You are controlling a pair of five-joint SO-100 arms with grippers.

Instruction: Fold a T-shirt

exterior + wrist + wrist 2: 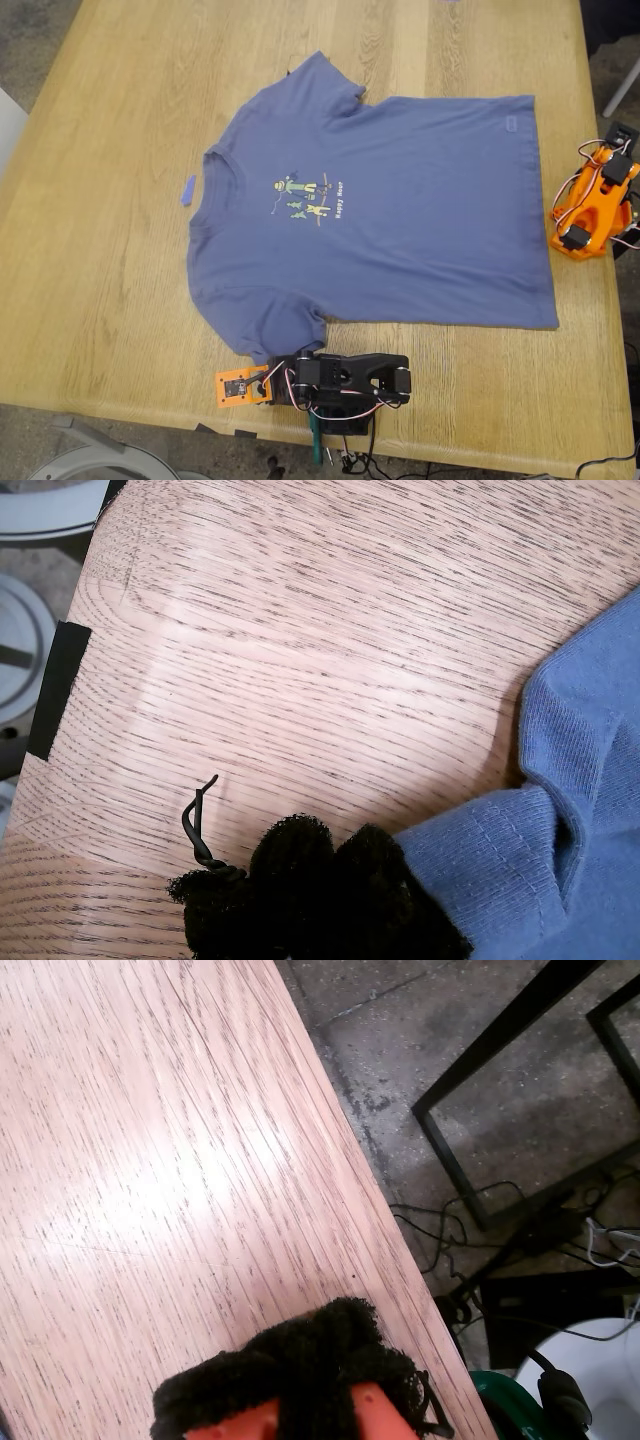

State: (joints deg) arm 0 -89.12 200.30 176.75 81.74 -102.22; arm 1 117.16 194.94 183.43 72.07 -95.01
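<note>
The slate-blue T-shirt [400,210] lies flat and spread out on the wooden table [100,250], collar toward the exterior view's left, with its small chest print facing up. My first gripper [240,388] rests at the table's near edge beside the near sleeve. In the first wrist view its black padded fingertips [300,885] are together, next to the sleeve hem [480,870] but not holding it. My second gripper [578,238] sits folded at the exterior view's right, past the shirt's hem. Its padded tip [300,1370] is shut over bare wood near the table edge.
A small blue tape scrap [188,190] lies left of the collar in the exterior view. Black tape [58,690] marks the table edge by my first gripper. Floor, cables and a black frame [500,1140] lie beyond the table edge by my second gripper.
</note>
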